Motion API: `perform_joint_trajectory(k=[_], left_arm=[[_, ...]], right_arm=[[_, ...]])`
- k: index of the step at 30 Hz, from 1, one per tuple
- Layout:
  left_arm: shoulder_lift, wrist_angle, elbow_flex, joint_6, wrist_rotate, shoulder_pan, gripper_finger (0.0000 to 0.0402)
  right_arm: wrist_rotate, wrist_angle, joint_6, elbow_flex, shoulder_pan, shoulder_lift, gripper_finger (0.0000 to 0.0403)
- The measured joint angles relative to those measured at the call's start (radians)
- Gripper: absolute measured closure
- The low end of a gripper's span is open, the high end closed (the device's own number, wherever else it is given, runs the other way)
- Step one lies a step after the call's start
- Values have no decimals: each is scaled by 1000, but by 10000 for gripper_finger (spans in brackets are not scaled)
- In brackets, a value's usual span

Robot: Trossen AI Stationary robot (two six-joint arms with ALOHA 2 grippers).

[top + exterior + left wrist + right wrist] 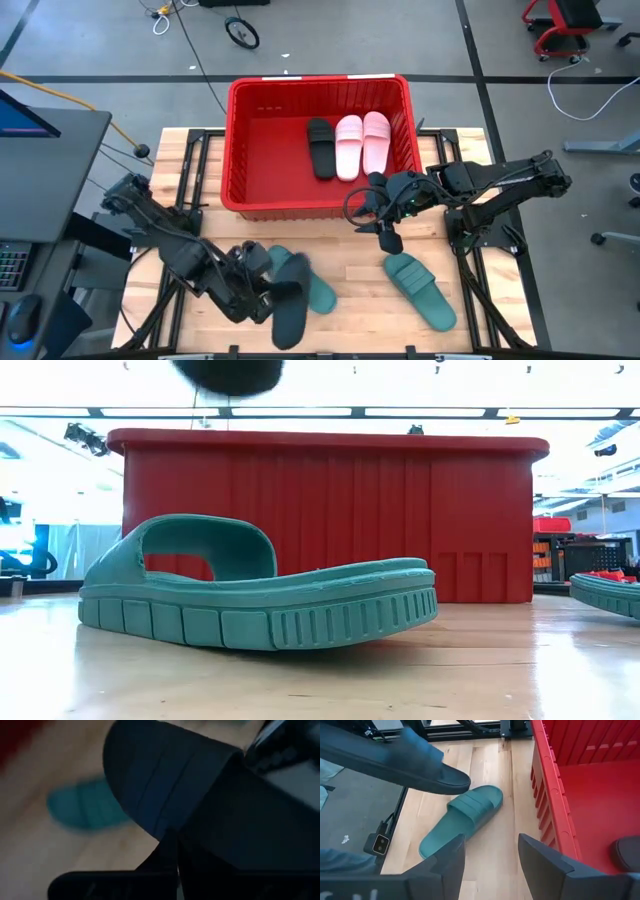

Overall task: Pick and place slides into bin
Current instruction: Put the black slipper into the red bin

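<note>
My left gripper (266,296) is at the table's near left, shut on a black slide (290,318), which also shows in the right wrist view (395,760). Under it a teal slide (318,287) lies sole down on the table; it shows in the low view (260,600). A second teal slide (421,291) lies at the near right. The red bin (240,150) stands at the far middle and holds a black slide (321,147) and two pink slides (361,143). My right gripper (386,236) is open and empty just in front of the bin's near wall. My left gripper holds the black slide by one long side beside its ribbed strap (165,795), coming down at a slant from the table's left. The slide fills the wrist view and hides the exact place of contact. The slide is lifted clear of the table, above the teal slide (465,817).
The bin's near wall (547,795) stands right beside my open right gripper (490,860). Bare wood lies between the two teal slides. Black table frame rails run along both sides. The floor beyond holds cables and a red chair base.
</note>
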Motion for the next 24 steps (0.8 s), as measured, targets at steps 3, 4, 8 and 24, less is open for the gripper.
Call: perform_joint_trajectory(k=[3,4,8,24], left_arm=[[0,1,84,126,-145,19,402],[0,1,109,177,-189,31,401],[0,-28,214,413,-294,111,401],[-3,-227,244,1010,-312,834,401]], right_arm=[[0,0,53,0,0,0,215],[0,0,75,0,0,0,215],[0,-1,128,0,7,0,215],[139,-4,192,0,116,0,215]])
